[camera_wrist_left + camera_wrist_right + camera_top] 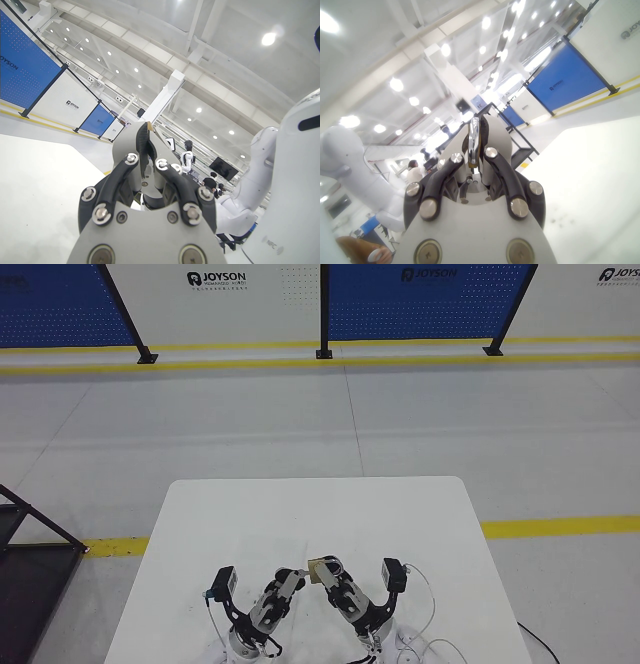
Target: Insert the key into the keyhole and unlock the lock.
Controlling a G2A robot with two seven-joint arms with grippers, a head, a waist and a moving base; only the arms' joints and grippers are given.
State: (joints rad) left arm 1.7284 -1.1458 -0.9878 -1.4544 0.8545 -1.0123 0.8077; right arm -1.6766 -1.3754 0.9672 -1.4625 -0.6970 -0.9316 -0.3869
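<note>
Left jaws: the left gripper (146, 128) is closed, and its black ribbed pads (143, 143) press together on a thin piece. The tan edge beyond the tip is the padlock. I judge the held piece to be the small flat key (149, 123).
Right jaws: the right gripper (480, 125) is closed narrowly on the brass padlock with chrome shackle (473, 142). The shackle stands between the fingers and the brass body sits beyond it, toward the left gripper.
Place: in the top view both grippers are raised over the near part of the white table (300, 514), tip facing tip, with the padlock between them.
Padlock handling: it is probably heavy for its size, rigid and smooth. The chrome part looks slippery, so a hold on the flat brass sides should resist the twist better.
Key handling: it is light, thin and stiff. It is best held flat by its head with the blade free, and it may pivot if it meets the hole off line.
Hidden: the keyhole and the key's blade are not visible. I cannot tell whether the key touches the padlock or is just beside it, nor whether the shackle is locked.
</note>
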